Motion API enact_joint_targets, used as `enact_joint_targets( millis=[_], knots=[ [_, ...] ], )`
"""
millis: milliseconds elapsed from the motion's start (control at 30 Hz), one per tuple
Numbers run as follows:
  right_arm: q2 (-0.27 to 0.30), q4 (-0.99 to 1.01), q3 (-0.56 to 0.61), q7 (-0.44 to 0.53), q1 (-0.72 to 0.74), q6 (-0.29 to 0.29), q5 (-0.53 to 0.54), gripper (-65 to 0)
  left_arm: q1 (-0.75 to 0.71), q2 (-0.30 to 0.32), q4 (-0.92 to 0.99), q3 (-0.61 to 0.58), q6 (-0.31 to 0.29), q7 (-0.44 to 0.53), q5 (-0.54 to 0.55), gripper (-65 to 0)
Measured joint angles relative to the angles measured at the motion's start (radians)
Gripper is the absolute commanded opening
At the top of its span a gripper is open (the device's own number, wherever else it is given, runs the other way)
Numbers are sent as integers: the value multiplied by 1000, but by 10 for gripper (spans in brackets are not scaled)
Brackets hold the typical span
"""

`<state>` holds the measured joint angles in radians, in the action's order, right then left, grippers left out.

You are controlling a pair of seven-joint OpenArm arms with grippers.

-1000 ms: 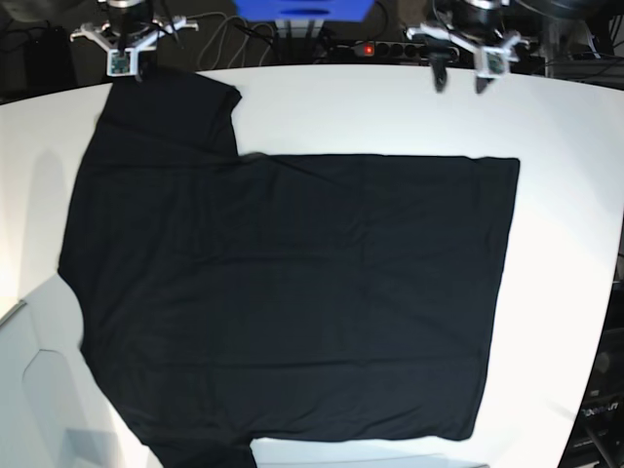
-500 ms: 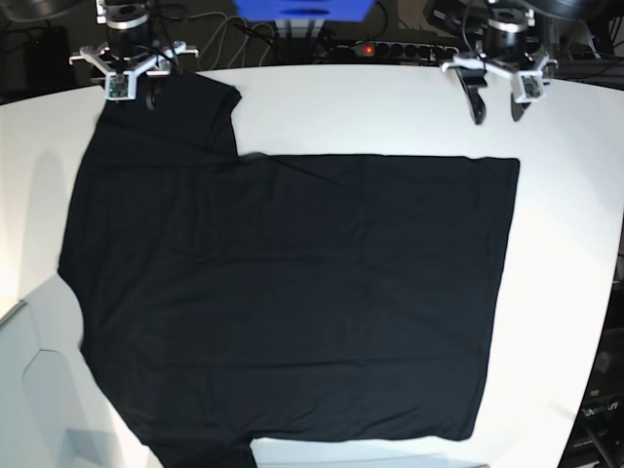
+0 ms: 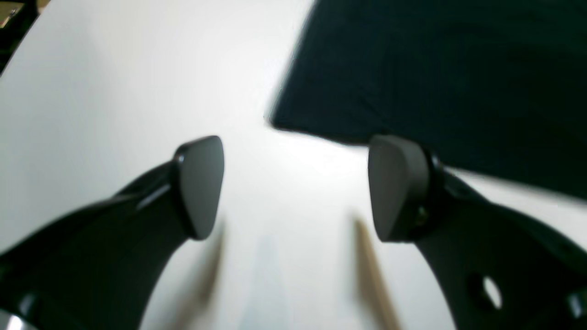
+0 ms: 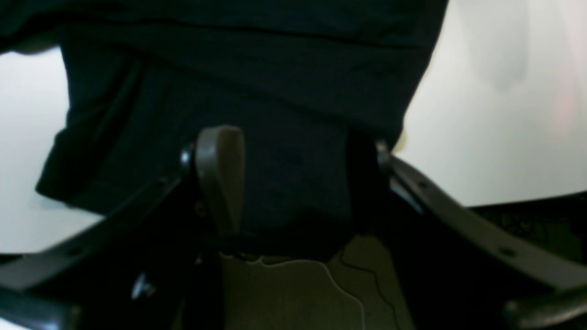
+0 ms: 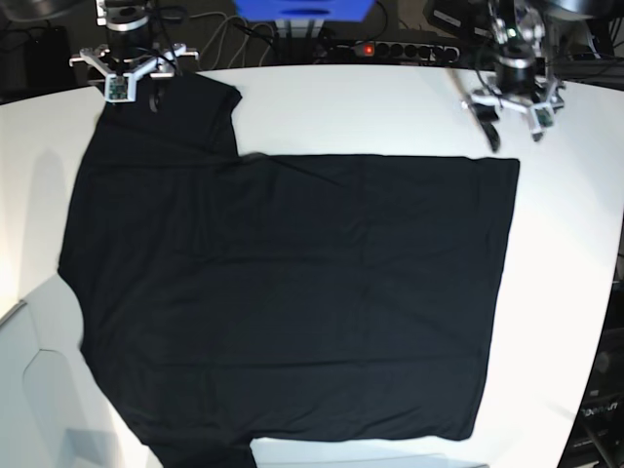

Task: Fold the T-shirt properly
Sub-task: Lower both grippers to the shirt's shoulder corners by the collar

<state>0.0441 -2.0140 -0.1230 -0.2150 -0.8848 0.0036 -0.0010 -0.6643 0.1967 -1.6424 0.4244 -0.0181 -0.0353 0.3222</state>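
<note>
a black t-shirt (image 5: 292, 292) lies spread flat across a white table (image 5: 390, 107), one sleeve at the far left corner of the base view, the hem along the right. no fold is made yet; this looks like the opening step, both arms taking up corners at the far edge. the left gripper (image 3: 293, 183) hangs over bare table just beside the far hem corner, jaws apart and empty. the right gripper (image 4: 293, 178) sits over the sleeve, fingers (image 4: 220, 178) spread with black cloth between them but not pinched. next, each would likely need to lower onto its corner, close on the cloth and carry that edge across toward the near side together. no containers are in view, so nothing to report there.
</note>
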Motion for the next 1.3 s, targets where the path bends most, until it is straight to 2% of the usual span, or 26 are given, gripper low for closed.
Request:
enact_joint_targets(
  millis=[67,200,267,400,633,833,1300],
  knots=[
    [-11,0,-3,0,2,0,0,-291,57,5,61,27,6,10,-2,-178],
    [-17,0,-3,0,3,0,0,-291,116,-7,144,56,-145,-6,-5,-178],
    [-19,0,-3,0,2,0,0,-291,147,-13,168,78,-169,-6,-9,-178],
    [-16,0,-3,2,0,0,0,-291,197,-8,225,84,-186,2,-6,-178],
    [-17,1,-3,1,-5,0,0,-291,192,-8,243,82,-192,9,-6,-183],
    [-17,1,-3,0,-5,0,0,-291,194,-8,244,78,-192,9,-7,-306],
    [-17,1,-3,1,-6,0,0,-291,227,-3,282,63,-193,32,-6,-312]
  ],
)
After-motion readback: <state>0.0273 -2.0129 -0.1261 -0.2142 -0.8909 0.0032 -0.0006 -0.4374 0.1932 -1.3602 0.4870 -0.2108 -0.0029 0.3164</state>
